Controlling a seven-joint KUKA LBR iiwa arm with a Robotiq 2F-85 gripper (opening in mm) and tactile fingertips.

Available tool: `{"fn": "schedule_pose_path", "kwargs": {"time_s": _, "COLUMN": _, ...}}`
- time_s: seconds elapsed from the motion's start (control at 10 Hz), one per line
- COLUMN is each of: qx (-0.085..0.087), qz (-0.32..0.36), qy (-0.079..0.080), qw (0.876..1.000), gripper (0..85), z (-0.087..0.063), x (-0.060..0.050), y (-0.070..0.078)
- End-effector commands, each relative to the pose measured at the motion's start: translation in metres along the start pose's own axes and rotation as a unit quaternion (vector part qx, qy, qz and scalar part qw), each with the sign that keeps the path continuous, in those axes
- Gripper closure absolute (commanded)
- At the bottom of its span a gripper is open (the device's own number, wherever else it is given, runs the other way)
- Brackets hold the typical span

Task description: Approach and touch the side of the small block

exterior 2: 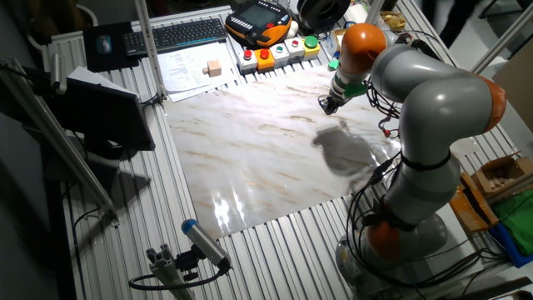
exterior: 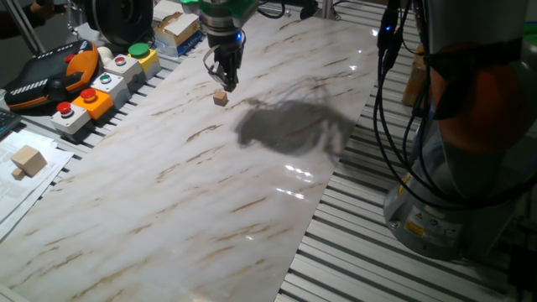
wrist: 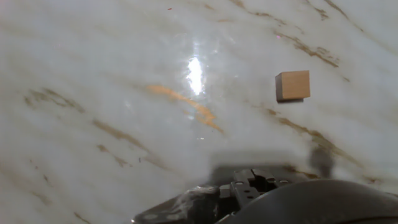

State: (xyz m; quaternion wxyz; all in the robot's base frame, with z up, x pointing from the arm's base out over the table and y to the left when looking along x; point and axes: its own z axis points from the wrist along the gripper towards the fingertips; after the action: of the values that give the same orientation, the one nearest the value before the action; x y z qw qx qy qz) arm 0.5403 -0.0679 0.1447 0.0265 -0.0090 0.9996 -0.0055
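The small block (exterior: 221, 98) sits alone on the marbled table top (exterior: 193, 193), toward its far end, with bare surface on every side of it. In the hand view the small block (wrist: 293, 86) lies up and to the right, flat on the table top (wrist: 93, 74), one lit top face and one darker side face showing. The gripper (exterior: 226, 82) hangs well above the table top, fingertips pointing down and clear of the block. The fingertips look drawn near together, but whether they are fully pressed together cannot be told from these views. From the other fixed view the gripper (exterior 2: 326, 103) hangs over the table top (exterior 2: 250, 158) near its edge, and the block itself is too small to make out there. Beyond the table's edge stands a row of button boxes (exterior: 105, 84), with a larger pale wooden block (exterior: 28, 160) resting on papers (exterior: 21, 189) well apart from the small one.
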Motion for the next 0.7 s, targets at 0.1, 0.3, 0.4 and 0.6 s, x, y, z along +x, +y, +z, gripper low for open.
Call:
{"fn": "schedule_pose_path", "kwargs": {"time_s": 0.1, "qx": 0.012, "qz": 0.004, "qy": -0.002, "qw": 1.0, "gripper": 84.3, "z": -0.0008, "x": -0.0028, "y": -0.0002}}
{"fn": "schedule_pose_path", "kwargs": {"time_s": 0.3, "qx": 0.016, "qz": 0.015, "qy": -0.001, "qw": 1.0, "gripper": 84.3, "z": 0.0001, "x": -0.004, "y": 0.0004}}
{"fn": "schedule_pose_path", "kwargs": {"time_s": 0.4, "qx": 0.018, "qz": 0.017, "qy": -0.004, "qw": 1.0, "gripper": 84.3, "z": 0.0016, "x": -0.0066, "y": 0.0016}}
{"fn": "schedule_pose_path", "kwargs": {"time_s": 0.6, "qx": 0.019, "qz": 0.019, "qy": -0.001, "qw": 1.0, "gripper": 84.3, "z": 0.0056, "x": -0.009, "y": 0.0018}}
